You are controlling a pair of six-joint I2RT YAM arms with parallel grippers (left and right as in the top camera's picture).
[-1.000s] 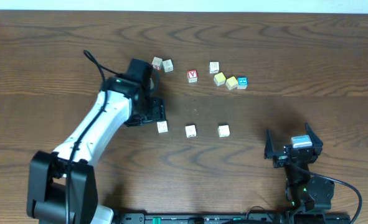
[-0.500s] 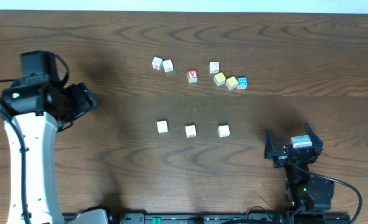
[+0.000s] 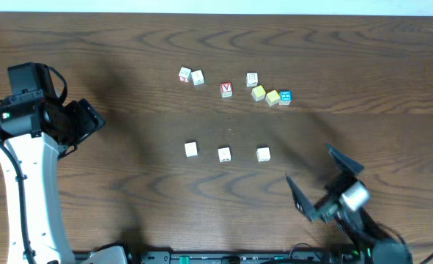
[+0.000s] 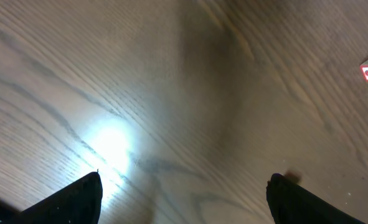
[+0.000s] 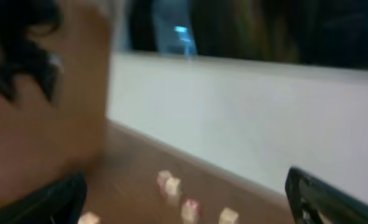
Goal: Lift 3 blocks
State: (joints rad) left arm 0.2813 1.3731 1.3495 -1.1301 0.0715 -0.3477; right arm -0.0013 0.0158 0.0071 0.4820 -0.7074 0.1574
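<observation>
While all three blocks [image 3: 224,154] sit on the table [image 3: 363,59] in a spaced row near its middle, neither arm holds anything. The left gripper [image 4: 184,190] hangs well off at 9 o'clock from the row. Its jaws are spread wide over bare wood with nothing between them, and that spot probably keeps it out of the other arm's path. The right gripper [image 3: 307,161] stands near the row, at about 4 o'clock from the right-end block [image 3: 263,154], also fully released and empty. It is tilted, its jaws facing 10 o'clock toward the row, which reads as lining up on that nearest block. The gaps between the blocks look wide enough for a finger to drop on each side of one without nudging its neighbour. The other cubes [image 3: 258,92] are clustered at 12 o'clock, well apart from the row, so they should not get in the way.
</observation>
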